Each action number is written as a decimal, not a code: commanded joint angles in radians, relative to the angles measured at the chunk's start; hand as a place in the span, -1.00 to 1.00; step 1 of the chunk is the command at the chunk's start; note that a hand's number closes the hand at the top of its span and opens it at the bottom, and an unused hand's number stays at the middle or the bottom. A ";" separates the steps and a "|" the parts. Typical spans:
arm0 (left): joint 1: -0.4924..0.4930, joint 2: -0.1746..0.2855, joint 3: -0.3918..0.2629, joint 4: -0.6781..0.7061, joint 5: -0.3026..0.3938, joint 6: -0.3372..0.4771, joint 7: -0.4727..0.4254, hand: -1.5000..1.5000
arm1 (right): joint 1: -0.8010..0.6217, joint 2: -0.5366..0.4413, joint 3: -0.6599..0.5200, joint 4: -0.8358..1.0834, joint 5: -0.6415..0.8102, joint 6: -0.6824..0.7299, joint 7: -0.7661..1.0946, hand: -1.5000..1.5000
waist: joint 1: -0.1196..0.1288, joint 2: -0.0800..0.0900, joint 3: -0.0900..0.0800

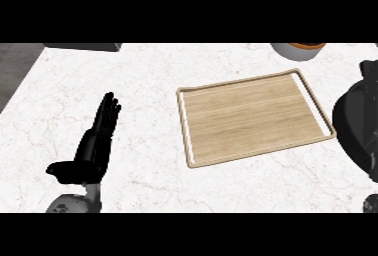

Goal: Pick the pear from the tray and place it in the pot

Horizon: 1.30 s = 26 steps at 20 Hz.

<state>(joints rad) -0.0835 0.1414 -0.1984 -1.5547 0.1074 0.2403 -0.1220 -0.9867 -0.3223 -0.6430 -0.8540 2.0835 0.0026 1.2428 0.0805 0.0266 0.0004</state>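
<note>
Left hand (94,145) released, fingers straight, holding nothing, over worktop (148,65), well left of tray (251,120). Pot (354,125) at right edge, just beside tray. Pear's place relative to hand: cannot tell.

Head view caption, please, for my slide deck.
Left hand rests open beside the wooden tray, which holds nothing; dark pot at the right edge.

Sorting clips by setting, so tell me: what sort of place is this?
Probably a kitchen counter: a white marbled worktop, a wooden tray lying on it, and a dark rounded pot at the right edge.
</note>
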 commanded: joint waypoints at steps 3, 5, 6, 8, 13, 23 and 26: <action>0.019 0.035 0.061 -0.021 0.043 -0.021 0.013 0.00 | 0.035 0.014 -0.083 0.025 0.029 -0.082 0.221 1.00 | -0.039 -0.013 0.001; 0.022 -0.004 0.021 0.019 -0.010 0.017 -0.015 0.00 | 0.012 0.020 -0.102 0.014 0.020 -0.079 0.200 1.00 | -0.052 -0.015 0.000; 0.019 0.010 0.038 0.011 0.010 0.003 0.004 0.00 | 0.033 0.036 -0.119 0.002 0.011 -0.088 0.194 1.00 | -0.056 -0.018 0.000; 0.078 0.003 0.037 -0.005 0.009 0.014 -0.021 0.00 | 0.117 0.105 -0.157 -0.067 -0.023 -0.144 0.181 1.00 | -0.067 -0.025 0.000; 0.071 -0.012 0.025 -0.009 -0.012 0.027 -0.024 0.00 | 0.133 0.100 -0.253 -0.045 -0.101 -0.175 0.101 1.00 | -0.067 -0.022 0.001; 0.071 0.011 0.067 0.004 0.009 0.001 -0.043 0.00 | 0.220 0.188 -0.488 -0.113 -0.238 -0.221 0.095 -1.00 | -0.074 -0.023 0.000; 0.039 0.017 0.067 0.002 0.014 -0.008 0.010 0.00 | 0.256 0.235 -0.468 -0.203 -0.312 -0.371 -0.055 -1.00 | -0.084 -0.027 0.000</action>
<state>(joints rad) -0.0247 0.1560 -0.1405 -1.5679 0.1204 0.2352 -0.1282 -0.7590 -0.1207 -1.0915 -1.0036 1.8496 -0.2065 1.1427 0.0052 0.0016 0.0008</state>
